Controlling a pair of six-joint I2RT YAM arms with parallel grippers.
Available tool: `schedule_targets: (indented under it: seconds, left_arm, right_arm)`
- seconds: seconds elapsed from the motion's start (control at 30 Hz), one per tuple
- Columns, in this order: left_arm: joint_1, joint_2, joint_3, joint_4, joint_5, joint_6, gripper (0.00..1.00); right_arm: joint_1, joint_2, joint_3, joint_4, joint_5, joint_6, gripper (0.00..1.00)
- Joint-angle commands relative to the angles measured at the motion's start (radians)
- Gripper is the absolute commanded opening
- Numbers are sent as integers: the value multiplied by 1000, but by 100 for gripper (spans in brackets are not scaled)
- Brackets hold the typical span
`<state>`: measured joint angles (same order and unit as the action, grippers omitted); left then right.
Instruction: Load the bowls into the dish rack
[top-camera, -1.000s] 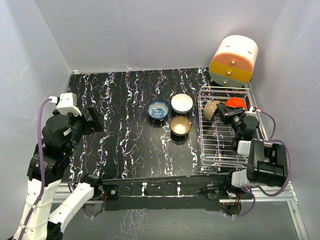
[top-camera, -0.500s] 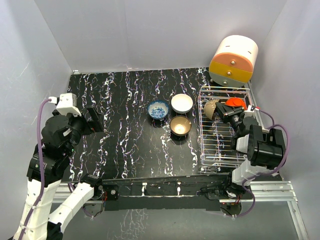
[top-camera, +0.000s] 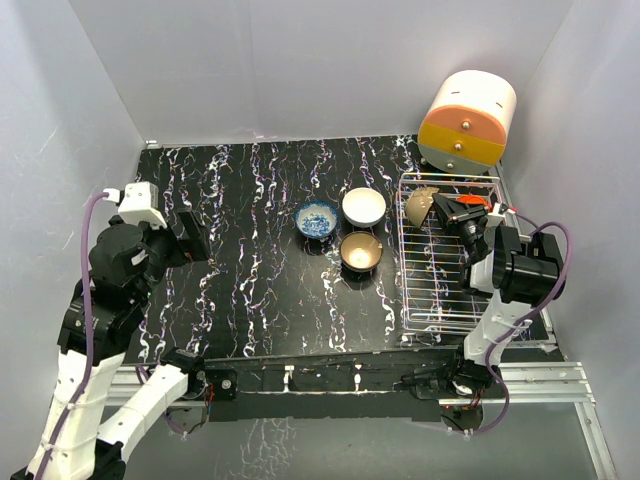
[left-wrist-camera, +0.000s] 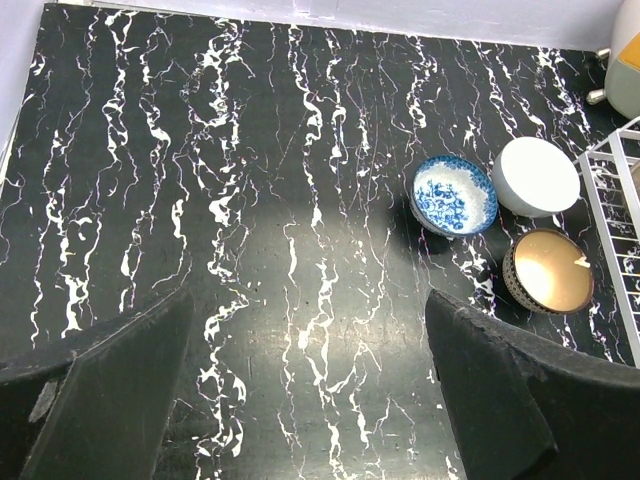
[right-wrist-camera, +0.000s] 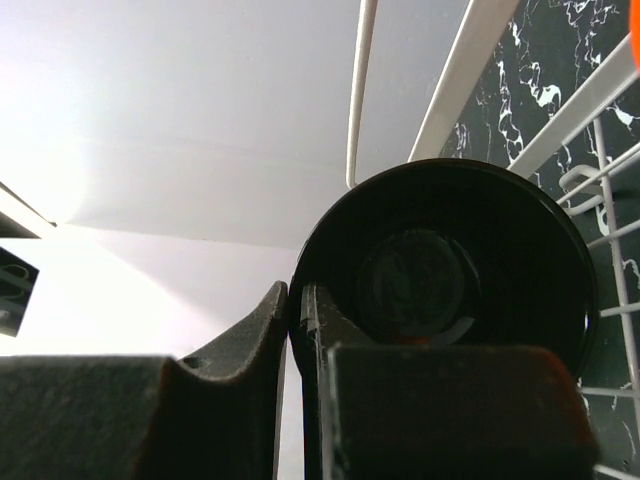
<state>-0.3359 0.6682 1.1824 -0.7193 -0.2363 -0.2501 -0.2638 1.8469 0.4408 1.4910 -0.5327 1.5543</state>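
A silver wire dish rack (top-camera: 404, 262) stands at the right of the black marble table (top-camera: 250, 280). The right gripper (right-wrist-camera: 296, 305) pinches the rim of a black-inside, tan-outside bowl (top-camera: 420, 206), tilted at the rack's far-left corner, near a mostly hidden red bowl (top-camera: 470, 203). Likely next: seat it, then release. 3 sit on the table: white bowl (top-camera: 363, 206), blue-and-white patterned bowl (top-camera: 317, 218), tan-gold bowl (top-camera: 360, 251). The left gripper (left-wrist-camera: 308, 300) gapes, empty.

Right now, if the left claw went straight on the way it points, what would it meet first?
Likely the bare table ahead of the left claw, well clear of the blue-and-white bowl; depth is unclear.
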Motion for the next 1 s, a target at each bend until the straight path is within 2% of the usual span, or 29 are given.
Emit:
schedule_targets:
  seconds: [0.0, 0.13, 0.4, 0.97]
  left_arm:
    - [-2, 13, 40, 1, -5, 12, 97]
    - [-3, 17, 42, 3, -2, 11, 97]
    - [-2, 22, 34, 10, 4, 12, 97]
    - [-2, 14, 7, 22, 17, 14, 97]
  right_arm:
    - [-3, 83, 26, 255, 18, 49, 8]
    - [-3, 119, 9, 284, 24, 56, 8]
    - [-4, 86, -57, 212, 20, 0, 8]
    - [-50, -36, -211, -42, 22, -137, 8]
